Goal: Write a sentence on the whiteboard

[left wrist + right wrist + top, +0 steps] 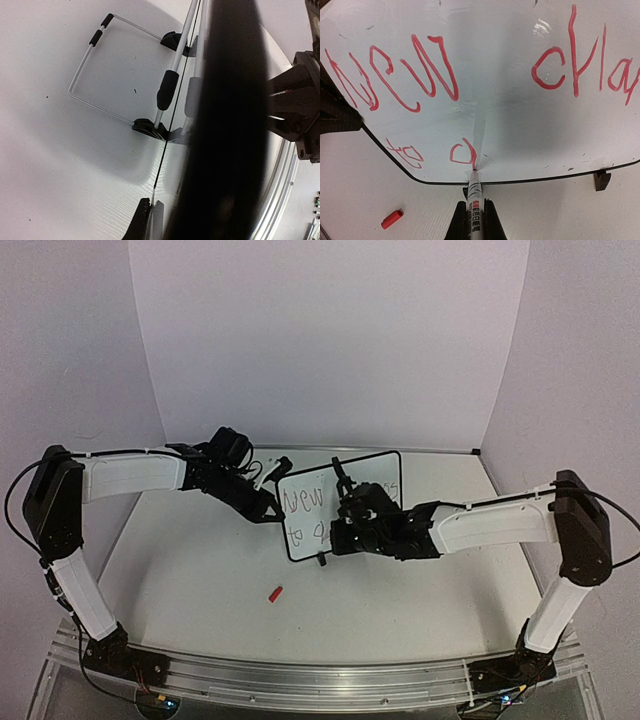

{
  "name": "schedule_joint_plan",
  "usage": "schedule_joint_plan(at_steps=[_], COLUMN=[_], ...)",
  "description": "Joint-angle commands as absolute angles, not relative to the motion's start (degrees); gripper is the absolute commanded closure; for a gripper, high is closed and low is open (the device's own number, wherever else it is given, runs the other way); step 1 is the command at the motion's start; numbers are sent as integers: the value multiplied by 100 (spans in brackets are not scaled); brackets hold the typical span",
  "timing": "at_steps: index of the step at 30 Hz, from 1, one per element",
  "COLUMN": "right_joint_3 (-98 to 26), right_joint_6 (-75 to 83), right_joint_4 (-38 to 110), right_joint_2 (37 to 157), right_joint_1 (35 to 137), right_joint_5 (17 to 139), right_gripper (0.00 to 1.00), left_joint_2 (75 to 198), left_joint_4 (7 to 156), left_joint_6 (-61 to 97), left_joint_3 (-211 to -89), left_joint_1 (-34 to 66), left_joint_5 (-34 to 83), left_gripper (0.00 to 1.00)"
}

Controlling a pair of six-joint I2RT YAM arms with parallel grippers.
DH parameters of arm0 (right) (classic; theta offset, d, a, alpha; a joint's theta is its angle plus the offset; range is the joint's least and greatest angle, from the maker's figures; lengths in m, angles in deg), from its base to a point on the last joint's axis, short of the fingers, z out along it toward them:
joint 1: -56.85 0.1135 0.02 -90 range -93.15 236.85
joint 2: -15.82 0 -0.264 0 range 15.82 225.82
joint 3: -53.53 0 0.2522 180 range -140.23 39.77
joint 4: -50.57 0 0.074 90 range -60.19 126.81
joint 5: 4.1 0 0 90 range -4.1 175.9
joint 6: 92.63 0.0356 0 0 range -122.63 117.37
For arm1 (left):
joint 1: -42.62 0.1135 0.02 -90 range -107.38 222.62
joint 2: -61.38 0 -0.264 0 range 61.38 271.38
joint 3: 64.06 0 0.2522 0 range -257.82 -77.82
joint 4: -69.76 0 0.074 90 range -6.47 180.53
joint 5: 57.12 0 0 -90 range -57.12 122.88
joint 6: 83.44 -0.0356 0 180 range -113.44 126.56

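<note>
The whiteboard (378, 468) stands tilted at mid-table; its face fills the right wrist view (510, 105). The sentence (405, 75) is in red: "New cha…" on the top line, "to" and a partly drawn "g" (462, 152) below. My right gripper (474, 222) is shut on the marker (474, 197), whose tip touches the board at the "g". It also shows in the top view (338, 530). My left gripper (270, 508) is shut on the board's left edge, which the left wrist view shows edge-on (170, 125) between the fingers (142, 220).
The marker's red cap (276, 593) lies on the table in front of the board, also in the right wrist view (392, 219). The board's wire stand (90, 65) and black feet (150, 127) rest behind it. White walls enclose the table.
</note>
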State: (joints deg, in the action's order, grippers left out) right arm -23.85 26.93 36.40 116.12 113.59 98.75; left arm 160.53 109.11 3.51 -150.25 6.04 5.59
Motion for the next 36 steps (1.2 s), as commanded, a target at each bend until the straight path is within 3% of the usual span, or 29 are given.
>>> schedule_joint_plan(at_steps=[1, 10, 22, 29, 36], right_joint_3=[-2487, -2661, -2302, -1964, -2051], right_joint_6=[2742, 2779, 2985, 2903, 2696], right_joint_4=[3699, 3804, 4237, 3929, 3734], right_joint_2=[11863, 11995, 11294, 10623, 10701], right_joint_1=[11385, 11445, 11447, 11444, 11359], right_joint_5=[10085, 9862, 9566, 10070, 10326], right_gripper=[100, 100, 100, 100, 100], left_joint_2=[16065, 16047, 16017, 16015, 16029], left_joint_4=[11082, 11089, 11095, 11100, 11089], left_joint_6=[285, 275, 269, 269, 274], left_joint_3=[-15276, -15271, -15271, -15273, -15264], left_joint_1=[551, 549, 553, 553, 550], left_joint_5=[588, 602, 609, 610, 599], left_gripper=[100, 100, 100, 100, 100])
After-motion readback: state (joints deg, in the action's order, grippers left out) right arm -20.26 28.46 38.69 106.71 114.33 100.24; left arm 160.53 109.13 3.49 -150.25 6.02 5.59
